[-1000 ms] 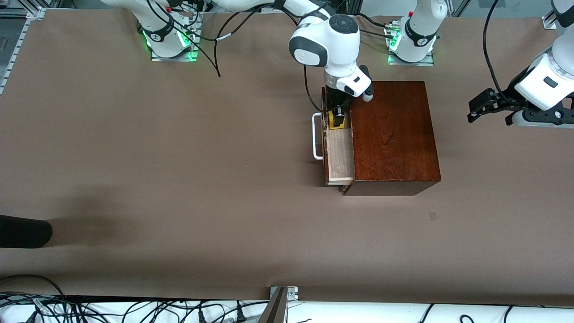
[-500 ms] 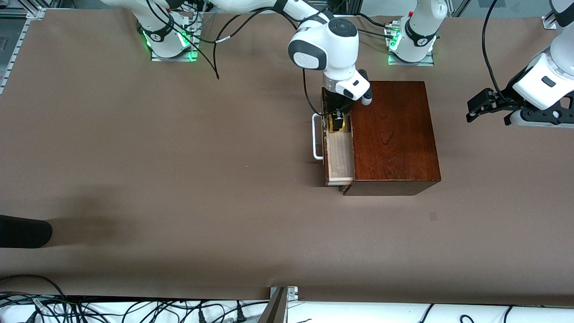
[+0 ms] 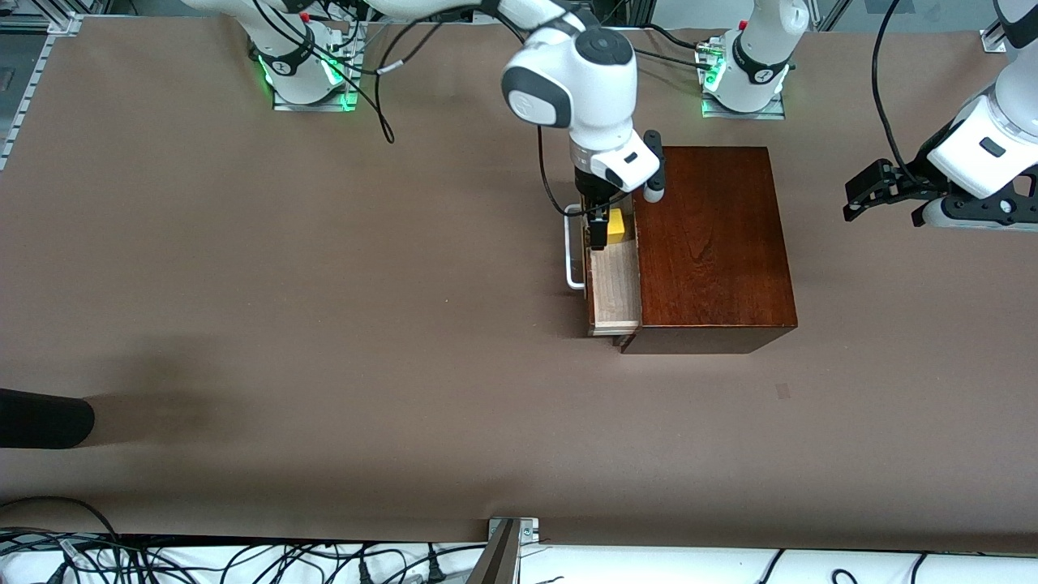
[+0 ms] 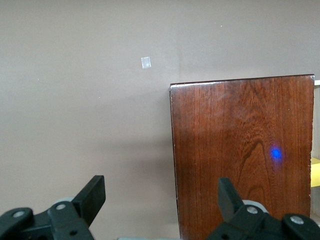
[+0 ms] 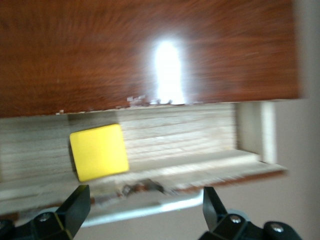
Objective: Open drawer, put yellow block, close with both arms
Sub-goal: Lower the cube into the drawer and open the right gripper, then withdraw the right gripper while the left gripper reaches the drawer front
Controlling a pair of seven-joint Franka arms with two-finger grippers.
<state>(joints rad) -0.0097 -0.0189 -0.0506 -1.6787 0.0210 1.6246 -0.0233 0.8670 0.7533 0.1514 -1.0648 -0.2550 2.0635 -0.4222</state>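
Observation:
The drawer [image 3: 614, 284] of the dark reddish-brown box [image 3: 714, 243] stands pulled out toward the right arm's end of the table, white handle [image 3: 574, 251] outward. The yellow block [image 3: 616, 226] lies in the drawer at its end farther from the front camera. My right gripper [image 3: 604, 221] hangs open and empty just above it, over the drawer's front edge. In the right wrist view the block [image 5: 98, 151] rests on the pale drawer floor [image 5: 190, 140], clear of the open right gripper [image 5: 144, 200]. My left gripper [image 3: 855, 199] waits open and empty beside the box; the left wrist view shows this gripper [image 4: 160, 187] and the box top [image 4: 240, 150].
A black object [image 3: 40, 418] reaches onto the table at the right arm's end, near the front camera. A small tape mark [image 3: 782, 391] lies nearer to the front camera than the box. Cables run along the front edge.
My right gripper has let go of the yellow block and risen, shifting toward the drawer's handle. The block stays in the drawer. The left arm has barely moved.

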